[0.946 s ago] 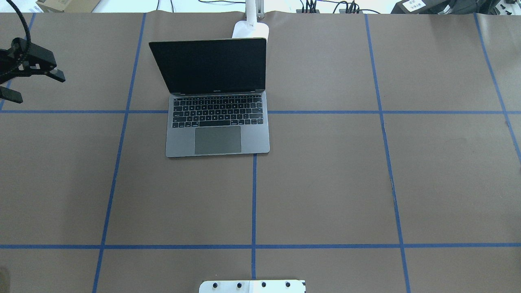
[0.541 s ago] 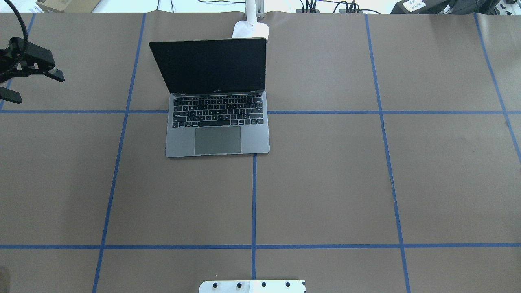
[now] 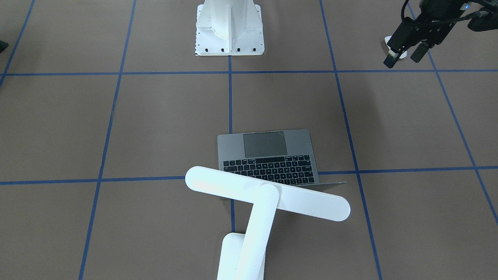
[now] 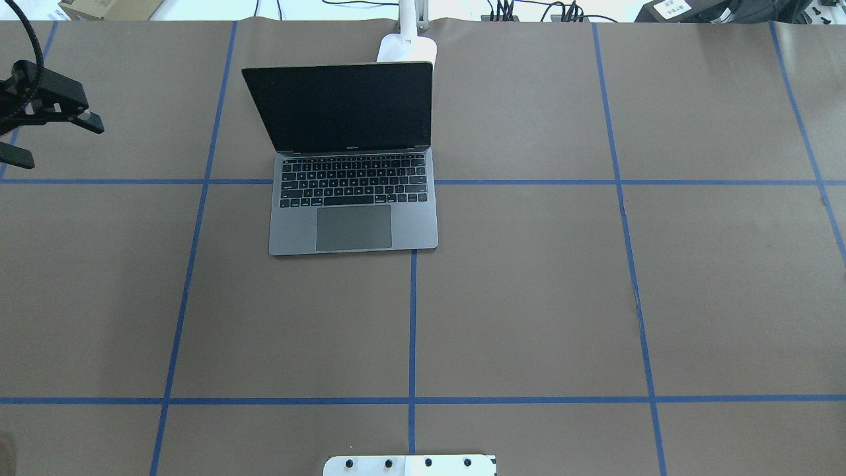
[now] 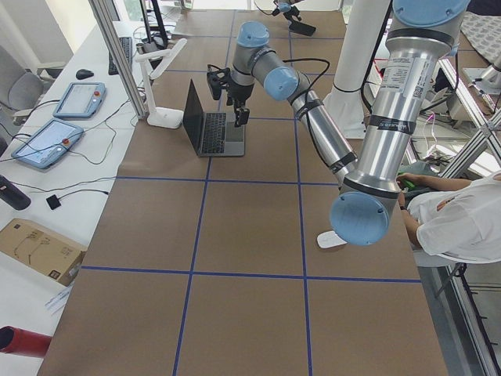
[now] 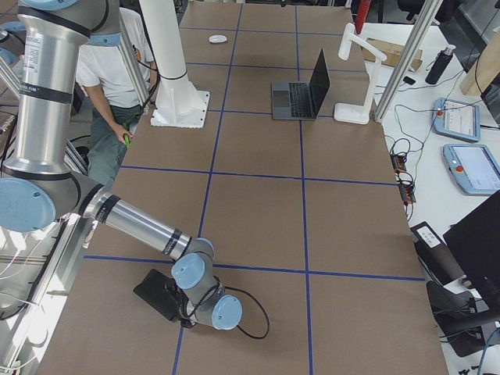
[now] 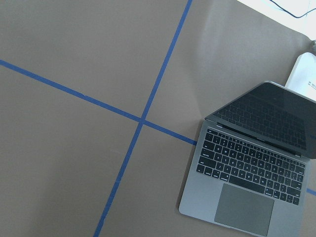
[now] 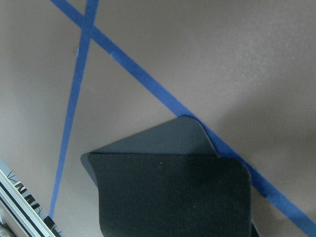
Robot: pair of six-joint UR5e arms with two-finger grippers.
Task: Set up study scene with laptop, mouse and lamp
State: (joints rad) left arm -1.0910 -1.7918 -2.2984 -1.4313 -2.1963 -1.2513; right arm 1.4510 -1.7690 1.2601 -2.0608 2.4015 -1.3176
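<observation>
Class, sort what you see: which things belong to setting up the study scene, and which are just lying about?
Belong to the job:
laptop
mouse
lamp
black mat

Just lying about:
cardboard box

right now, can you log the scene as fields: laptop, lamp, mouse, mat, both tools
laptop: open, screen dark, on the table
lamp: stands just behind the laptop's lid
mouse: on the table at the robot's left, far from the laptop
black mat: on the table at the robot's right
left tool: open, empty, held high
right tool: low, close to the black mat; open or shut unclear
</observation>
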